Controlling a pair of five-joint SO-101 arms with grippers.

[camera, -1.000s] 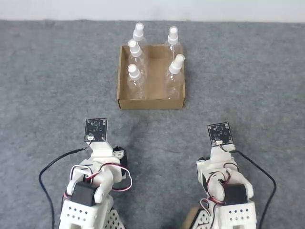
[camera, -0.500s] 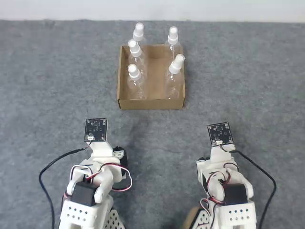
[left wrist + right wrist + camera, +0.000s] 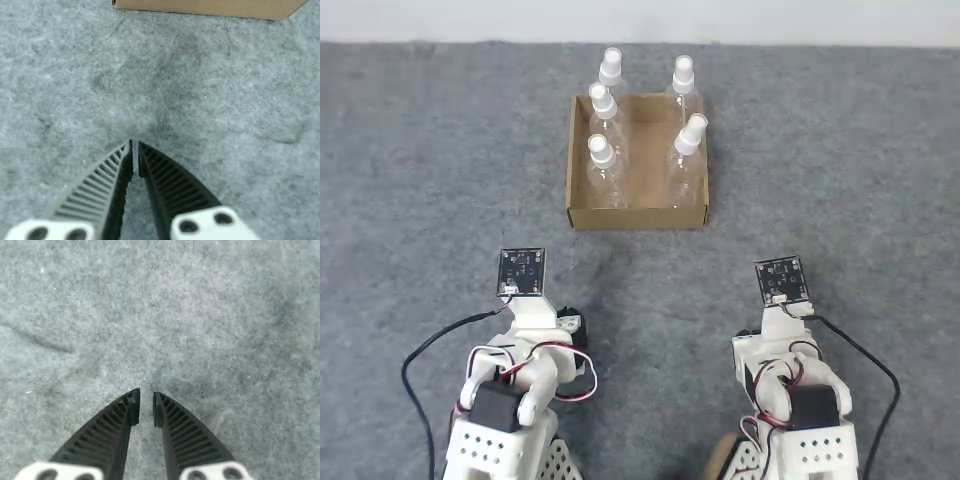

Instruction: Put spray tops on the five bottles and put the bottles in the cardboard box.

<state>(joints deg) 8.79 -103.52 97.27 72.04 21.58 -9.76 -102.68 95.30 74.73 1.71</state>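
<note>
In the high view the cardboard box sits open on the grey carpet, well ahead of both arms and about midway between them. 5 clear bottles stand upright in it, each with a white spray top on. 3 line the box's left wall: the far one, the middle one and the near one. 2 line the right wall: the far one and the near one. The tops of the 2 far bottles rise past the box's far rim, and I cannot tell exactly where their bases stand. The left arm and the right arm are folded back at the near edge, well apart from the box.

In the left wrist view the left gripper is clenched, its tips almost touching, with nothing between them. It hangs over bare carpet, and the box's near wall lies well beyond it.

In the right wrist view the right gripper is closed to a thin slit and grasps nothing, over grey carpet.
</note>
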